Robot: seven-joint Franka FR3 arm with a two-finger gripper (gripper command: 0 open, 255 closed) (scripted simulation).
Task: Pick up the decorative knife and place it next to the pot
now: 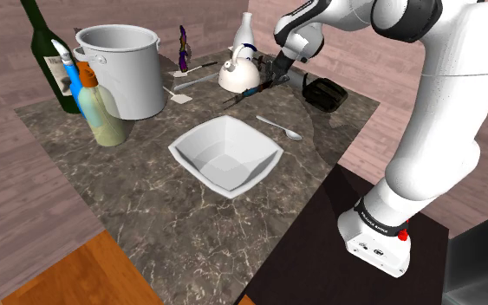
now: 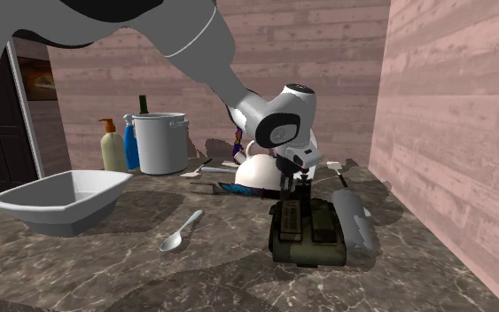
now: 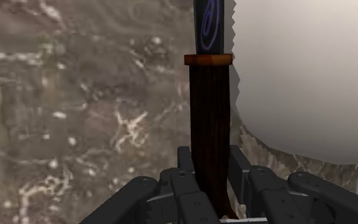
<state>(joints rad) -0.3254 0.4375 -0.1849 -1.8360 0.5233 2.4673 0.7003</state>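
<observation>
- Wrist view: the gripper [image 3: 210,168] is pinching the dark handle of the decorative knife [image 3: 209,121]. Both black fingers press on it near the butt end, and the blue patterned blade points away from the hand.
- The knife sits low at the foot of the white kettle [image 1: 240,71], just beside its round body (the blade almost brushes the white wall). I cannot tell whether it rests on the desk [image 1: 146,204] or hangs just above it.
- First risk: because the hold is so far from the blade, the long front part may tip down or turn between the fingers during a lift.
- Second risk: a lift that drifts toward the kettle would knock it, as there is almost no room on that side.
- Third risk: a dark olive bag stands on the side of the gripper away from the kettle, so the wrist could hit it when turning.
- The pot [image 1: 122,74] stands well apart from the kettle, across the desk, with a group of bottles [image 1: 77,82] beyond it.
- Between kettle and pot lies a spatula [image 1: 179,97], with a purple ornament [image 1: 184,48] standing nearby; a low carry would sweep into them, so I judge a high path safer.
- A white bowl [image 1: 226,156] and a spoon [image 1: 283,130] lie in front of the kettle, aside from that path.
</observation>
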